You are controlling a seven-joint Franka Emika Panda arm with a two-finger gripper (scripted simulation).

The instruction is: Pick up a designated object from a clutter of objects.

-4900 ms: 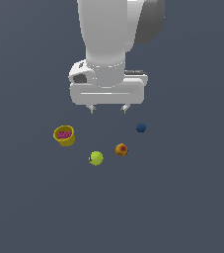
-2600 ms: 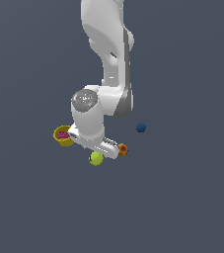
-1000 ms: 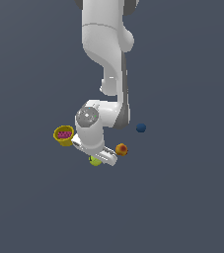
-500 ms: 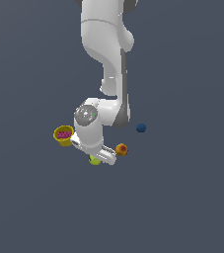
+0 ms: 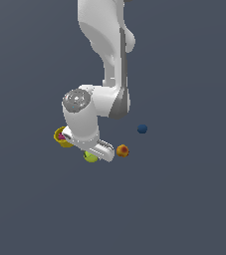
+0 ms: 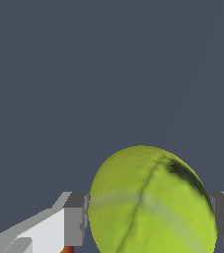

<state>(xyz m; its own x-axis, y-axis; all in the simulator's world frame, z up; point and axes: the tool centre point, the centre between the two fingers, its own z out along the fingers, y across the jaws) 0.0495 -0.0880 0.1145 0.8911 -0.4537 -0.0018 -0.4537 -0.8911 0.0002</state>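
The yellow-green ball [image 5: 89, 158] is held up off the dark floor, mostly hidden under my gripper [image 5: 92, 155] in the exterior view. In the wrist view the ball [image 6: 153, 202] fills the gap between the two grey fingers [image 6: 74, 225], showing a pale seam line. Both pads look pressed against its sides. The gripper [image 6: 150, 222] is shut on the ball, lifted above the floor.
An orange-red ball [image 5: 123, 150] lies just to the exterior view's right of the gripper. A small dark blue ball [image 5: 142, 129] lies further right and back. A yellow cup [image 5: 60, 138] with pink-red inside sits to the exterior view's left, partly behind the wrist.
The arm has come down from high above the clutter onto the yellow-green ball. Over the last second it rose a little, with the fingers around the ball.
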